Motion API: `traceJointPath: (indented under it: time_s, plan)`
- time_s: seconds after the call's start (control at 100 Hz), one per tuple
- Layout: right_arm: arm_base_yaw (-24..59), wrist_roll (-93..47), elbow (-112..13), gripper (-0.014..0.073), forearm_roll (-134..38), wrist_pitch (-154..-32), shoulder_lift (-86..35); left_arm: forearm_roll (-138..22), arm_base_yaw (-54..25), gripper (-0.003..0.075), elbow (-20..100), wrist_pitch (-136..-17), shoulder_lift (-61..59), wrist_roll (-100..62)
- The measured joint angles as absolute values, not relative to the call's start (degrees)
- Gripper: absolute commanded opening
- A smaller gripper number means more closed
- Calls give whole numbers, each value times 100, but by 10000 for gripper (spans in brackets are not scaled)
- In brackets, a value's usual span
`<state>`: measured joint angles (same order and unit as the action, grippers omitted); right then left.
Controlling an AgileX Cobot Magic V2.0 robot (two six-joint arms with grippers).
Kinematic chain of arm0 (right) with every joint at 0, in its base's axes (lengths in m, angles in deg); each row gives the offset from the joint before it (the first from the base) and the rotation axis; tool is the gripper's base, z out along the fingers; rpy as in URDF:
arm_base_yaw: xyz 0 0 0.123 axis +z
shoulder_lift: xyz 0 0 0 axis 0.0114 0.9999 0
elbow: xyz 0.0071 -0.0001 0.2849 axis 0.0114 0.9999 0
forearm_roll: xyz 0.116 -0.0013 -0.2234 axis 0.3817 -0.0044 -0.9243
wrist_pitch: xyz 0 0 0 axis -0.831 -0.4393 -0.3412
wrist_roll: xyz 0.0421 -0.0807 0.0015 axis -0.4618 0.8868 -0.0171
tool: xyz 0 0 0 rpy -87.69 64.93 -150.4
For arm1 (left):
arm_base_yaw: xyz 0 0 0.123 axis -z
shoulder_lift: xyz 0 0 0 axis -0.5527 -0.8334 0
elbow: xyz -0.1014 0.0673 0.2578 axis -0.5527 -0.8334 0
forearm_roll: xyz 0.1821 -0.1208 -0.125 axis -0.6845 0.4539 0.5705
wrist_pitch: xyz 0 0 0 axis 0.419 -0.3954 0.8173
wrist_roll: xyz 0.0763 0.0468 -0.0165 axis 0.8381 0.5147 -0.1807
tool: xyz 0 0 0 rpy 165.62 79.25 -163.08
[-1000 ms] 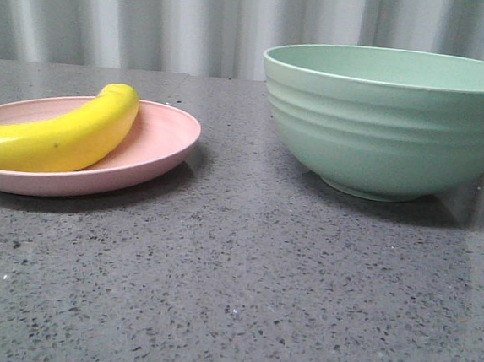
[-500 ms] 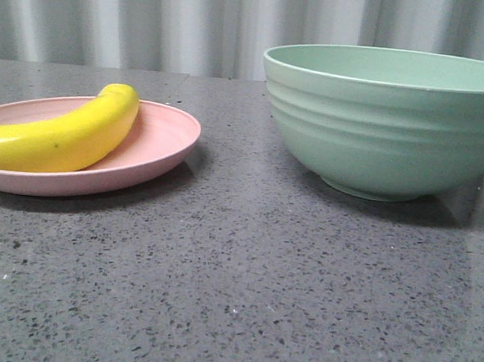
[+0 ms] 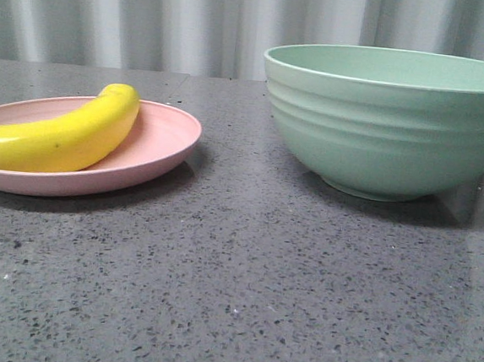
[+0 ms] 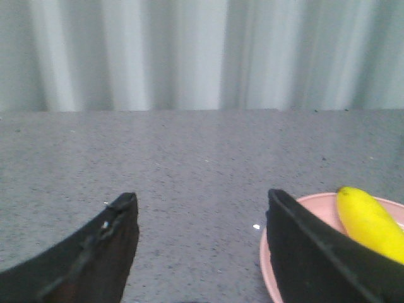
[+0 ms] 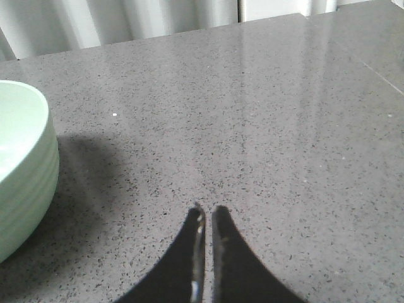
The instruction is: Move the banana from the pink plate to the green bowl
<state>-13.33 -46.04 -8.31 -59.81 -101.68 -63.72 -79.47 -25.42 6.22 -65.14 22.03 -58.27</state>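
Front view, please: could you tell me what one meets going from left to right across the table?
Banana lying on the pink plate → bare grey table → green bowl.

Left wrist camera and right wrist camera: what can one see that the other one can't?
Only the left wrist view shows the banana lying on the pink plate, seen past the open left gripper. Only the right wrist view shows part of the green bowl, beside the shut right gripper, which holds nothing. Both show the grey speckled table and the pale curtain behind it.
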Motion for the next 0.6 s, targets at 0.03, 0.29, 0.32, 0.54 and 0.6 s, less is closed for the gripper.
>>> traceJointPath:
  time_s: [0.03, 0.29, 0.32, 0.54, 0.6]
  plan:
    - [-1333, -4604, -831, -65, -5981, -10168, -6372, -7947, -2395, 412, 722, -6604, 2054, -5827]
    - [-1333, -4604, -831, -65, -5981, -10168, -6372, -8096, -922, 412, 1817, -7766, 515, -5827]
    - [-1333, -4604, -831, -65, -5981, -10168, -6372, -8110, -764, 412, 1963, -7928, 346, -5827]
    - [-1333, -4604, -831, -65, -5981, -10168, -6372, -8133, -277, 410, 2737, -8918, -809, -5645]
    - [-1333, -4604, -831, -65, -5981, -10168, -6372, -8144, -265, 410, 2932, -9131, -1061, -5567]
